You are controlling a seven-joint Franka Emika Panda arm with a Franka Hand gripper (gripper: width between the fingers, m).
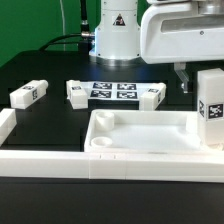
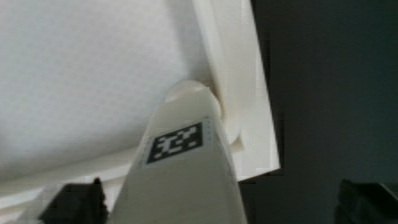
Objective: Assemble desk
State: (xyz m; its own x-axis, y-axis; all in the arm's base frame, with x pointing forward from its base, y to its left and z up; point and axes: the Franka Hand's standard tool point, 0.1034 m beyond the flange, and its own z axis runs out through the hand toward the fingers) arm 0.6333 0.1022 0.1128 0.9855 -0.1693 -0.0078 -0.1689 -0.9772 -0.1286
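Standing on end at a corner of the desk top (image 1: 150,132), long axis vertical and pointing straight up at the end effector (image 1: 185,80): one tagged leg (image 2: 178,148). Sits directly beneath the end effector and between its two dark fingertips in the wrist view, tag face showing. Holding nothing, by the look of it: jaws spread wide, tips well clear of the leg on either side. Probably calls for just a close across the leg's flat sides. No telling about seating in the round corner socket: hidden behind the leg's own body. Appears right over the leg in the exterior view, one finger showing just left of it. Farther out on the bench (image 1: 50,70), toward the exterior view's left of the end effector: a loose leg (image 1: 150,96) lying just beside the marker board (image 1: 113,90), another leg (image 1: 78,92) at the board's far side, a third leg (image 1: 28,93) well apart. Cut off at the frame edge: most of the arm.
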